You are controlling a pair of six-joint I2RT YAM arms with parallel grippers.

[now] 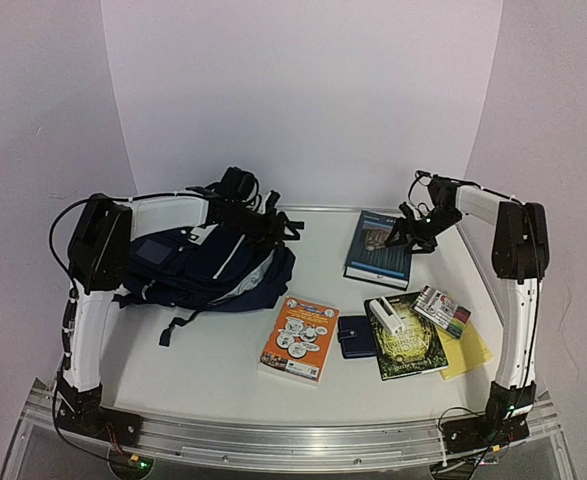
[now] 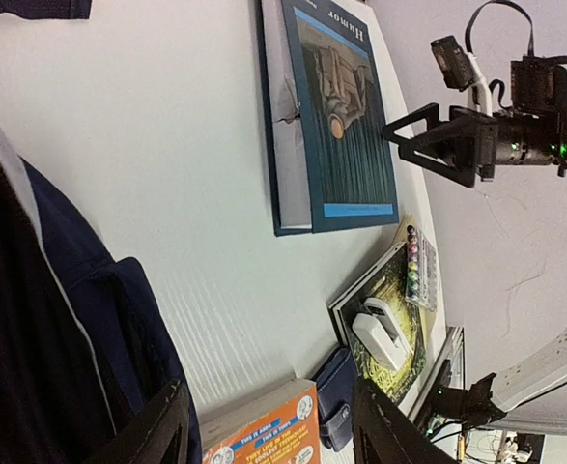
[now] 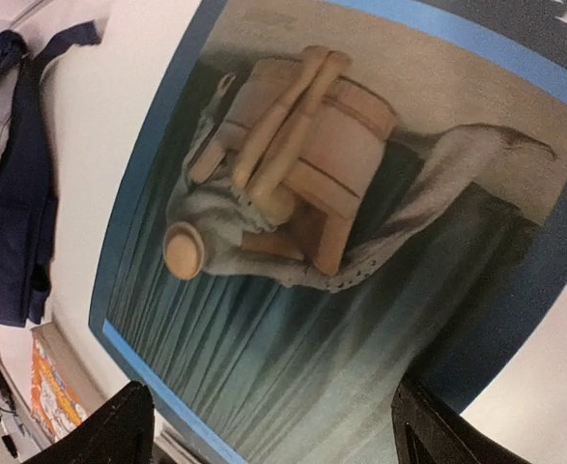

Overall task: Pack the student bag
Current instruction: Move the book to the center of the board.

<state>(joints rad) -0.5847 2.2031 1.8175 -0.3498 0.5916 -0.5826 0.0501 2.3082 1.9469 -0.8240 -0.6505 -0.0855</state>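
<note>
The student bag, navy blue with thin white stripes, lies on its side at the left of the table. Its dark fabric fills the left of the left wrist view. My left gripper hovers at the bag's upper right edge. It is open, with nothing between its fingers, and the left finger is close beside the fabric. My right gripper hangs open just above a blue hardcover book whose cover fills the right wrist view. It holds nothing.
An orange book lies at front centre, with a small navy wallet beside it. To their right is a dark green book with a white stapler-like object on it. A marker pack and a yellow pad lie at the right.
</note>
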